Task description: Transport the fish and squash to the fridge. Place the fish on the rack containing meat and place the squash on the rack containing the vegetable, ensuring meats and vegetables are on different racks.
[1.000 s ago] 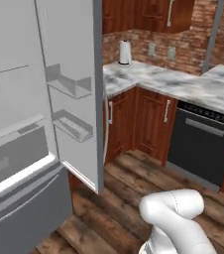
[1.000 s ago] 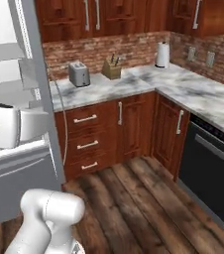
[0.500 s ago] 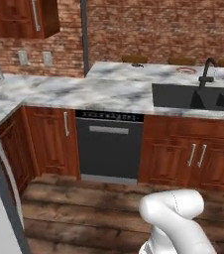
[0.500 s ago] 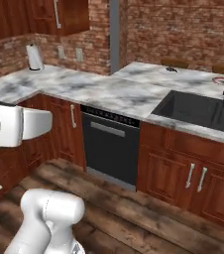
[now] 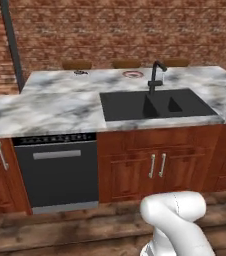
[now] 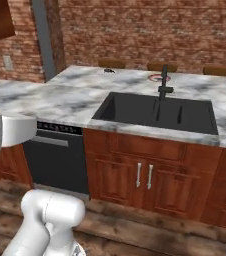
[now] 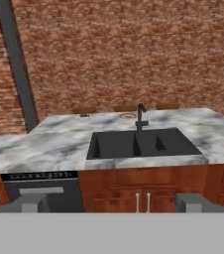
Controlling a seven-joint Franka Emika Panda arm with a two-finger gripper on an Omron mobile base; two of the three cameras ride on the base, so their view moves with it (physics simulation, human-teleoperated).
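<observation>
A grey-white marble worktop is being viewed against a red brick wall, with a black double sink and dark tap set into it. Reddish wooden cabinets and a black dishwasher are being seen below, over a wooden plank floor. A small round pinkish item is lying behind the tap; whether it is a plate cannot be told. The fingers are being held spread wide, with nothing gripped or touched.
</observation>
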